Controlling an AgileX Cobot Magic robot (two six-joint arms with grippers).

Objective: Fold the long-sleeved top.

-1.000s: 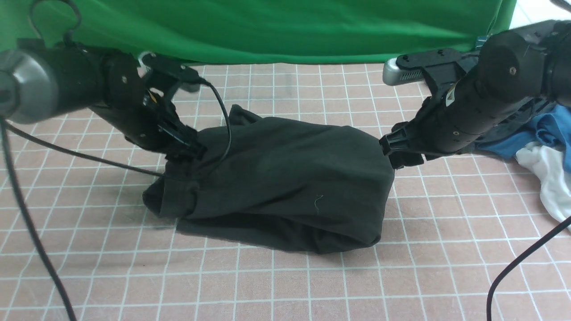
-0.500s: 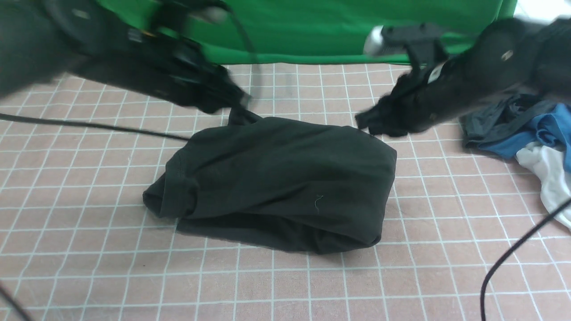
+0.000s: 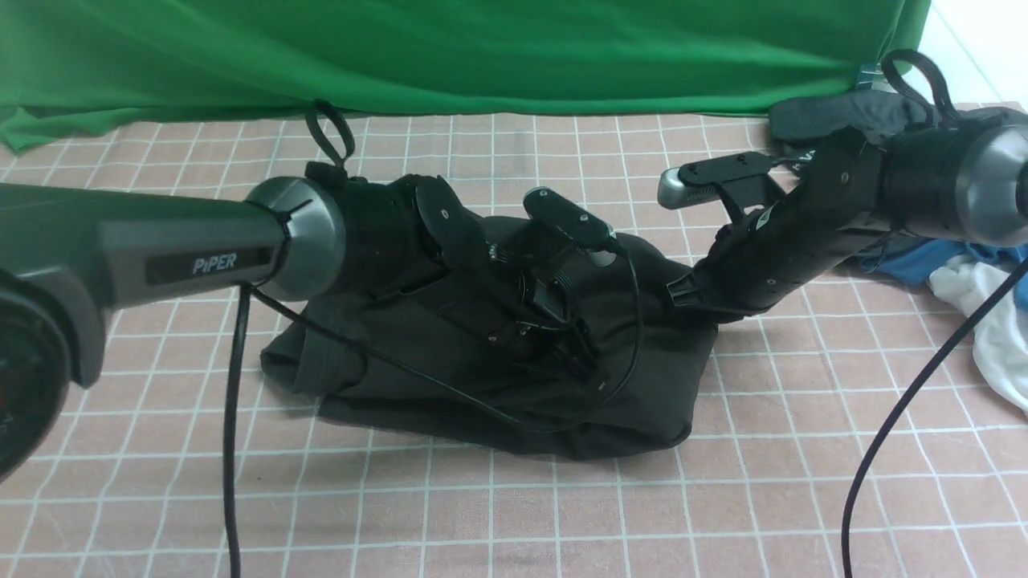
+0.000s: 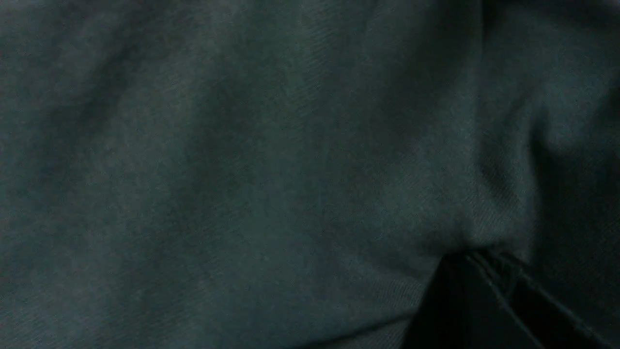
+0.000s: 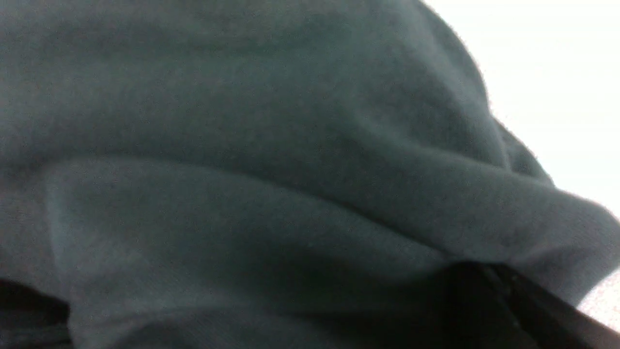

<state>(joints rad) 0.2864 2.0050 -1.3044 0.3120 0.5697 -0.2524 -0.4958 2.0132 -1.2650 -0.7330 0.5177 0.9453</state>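
Your top (image 3: 385, 361) lies folded into a bundle at tabletop (image 3: 562, 514) centre. Left claw (image 3: 582, 365) closed, pressing its middle; right claw (image 3: 683, 293) closed at 3 o'clock edge. Only tidying remains, I judge.

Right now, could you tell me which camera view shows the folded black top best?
The front view: it shows the whole long-sleeved top as a folded bundle on the checked table, with both arms reaching onto it. The left wrist view shows only close, dark fabric, and the right wrist view close, dark fabric with just part of its outline.

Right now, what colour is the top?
Black top, no print visible; front view shows it best.
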